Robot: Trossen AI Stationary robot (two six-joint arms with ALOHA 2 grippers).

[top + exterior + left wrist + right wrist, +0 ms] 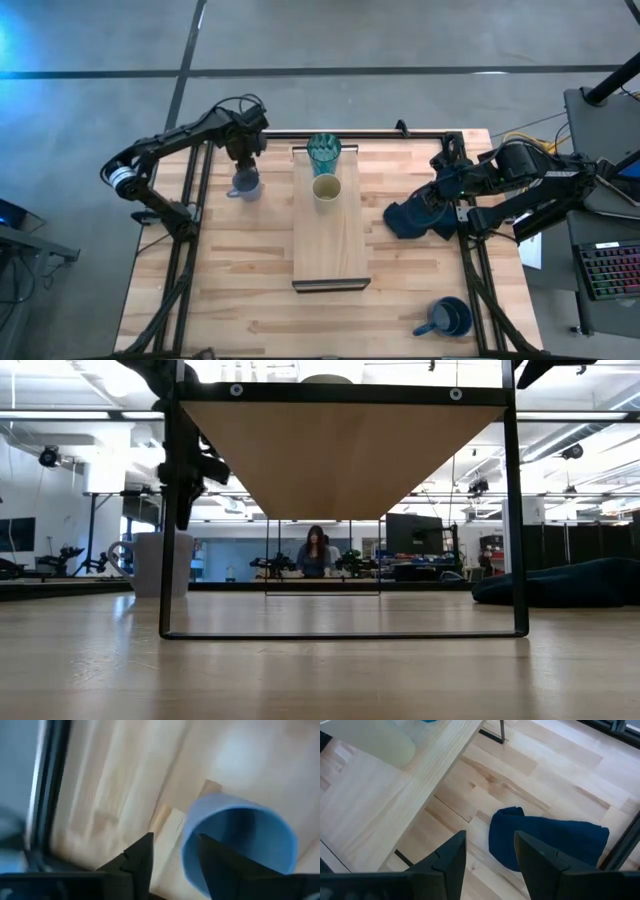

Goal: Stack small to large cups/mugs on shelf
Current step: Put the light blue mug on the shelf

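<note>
The shelf (330, 250) is set along the middle of the tabletop (240, 290); the ribbed glass (323, 153) is placed at its far end, with the small cup (326, 188) just before it, both on the board; the mug (246, 184) is found left of the shelf, on the tabletop, beneath the left gripper (244, 166); a cloth (410, 218) is laid right of the shelf, beside the right gripper (440, 205); the handled mug (448, 317) is set at the near right corner, well apart from the rest.
</note>
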